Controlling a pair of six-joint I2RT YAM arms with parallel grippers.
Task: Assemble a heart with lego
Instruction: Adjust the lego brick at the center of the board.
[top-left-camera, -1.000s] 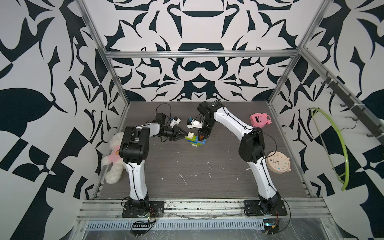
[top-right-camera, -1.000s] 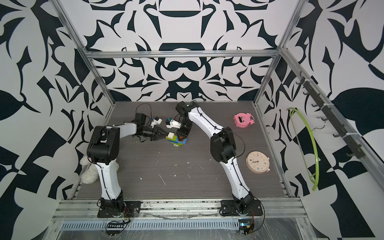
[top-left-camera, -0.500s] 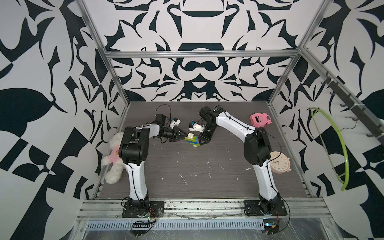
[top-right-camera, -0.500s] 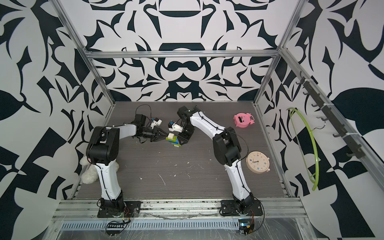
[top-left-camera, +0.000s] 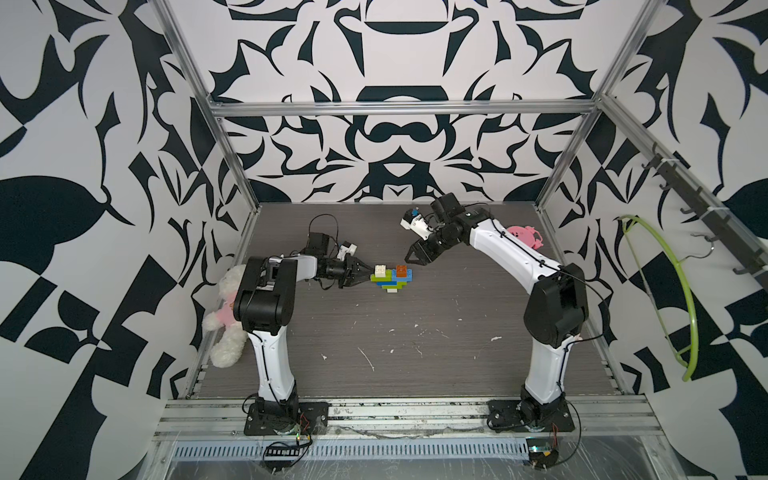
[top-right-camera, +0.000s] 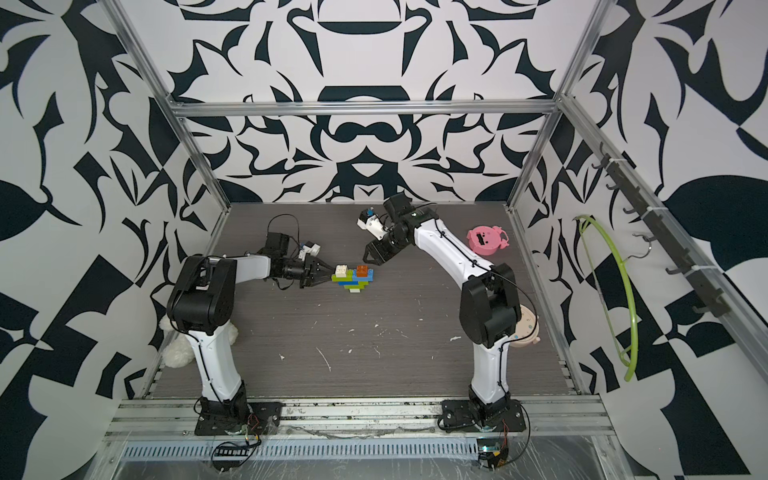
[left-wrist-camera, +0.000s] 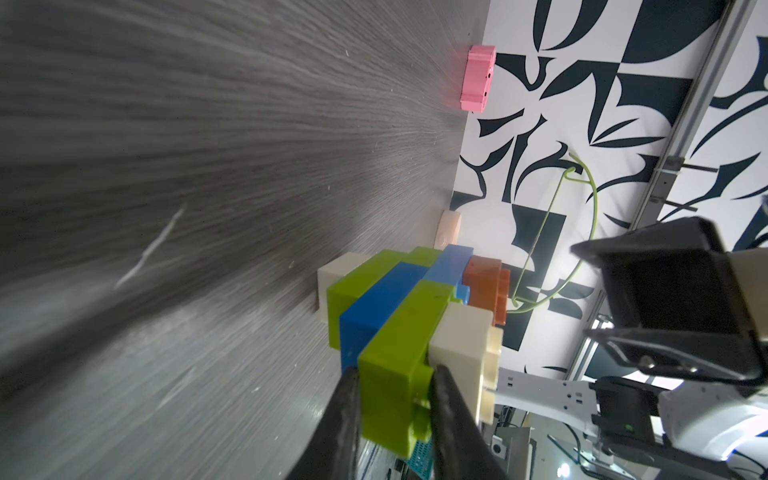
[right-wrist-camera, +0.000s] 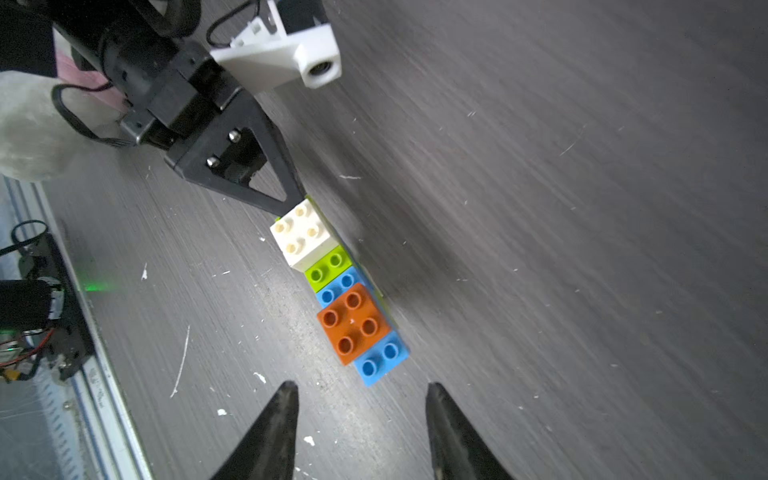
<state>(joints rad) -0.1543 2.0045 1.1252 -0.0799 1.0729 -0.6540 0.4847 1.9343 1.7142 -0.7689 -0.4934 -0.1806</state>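
- The heart, a small stepped cluster of joined blue, lime green, white and orange studded plastic bricks, stands upright near the middle of the dark grey wood-grain bench, a little toward the back wall.
- Its studs point up. A white square brick and an orange square brick sit on top, with a lime green and a blue brick showing between them.
- In the left wrist view the single white brick at the bottom appears to rest on the bench.
- The left fingers reach in level from the left and are clamped narrowly on the end of the heart's top lime green brick, just under the white square.
- The right fingers hang above and behind the heart's orange end, tilted down toward it. They are parted, hold nothing and stand clear of the bricks.
- A pink round plastic toy lies near the back right corner, well apart from the heart.
- A peach round toy clock lies by the right arm's elbow.
- A white and pink plush toy lies at the left edge of the bench.
- A lime green hoop-shaped hanger hangs on the right wall.
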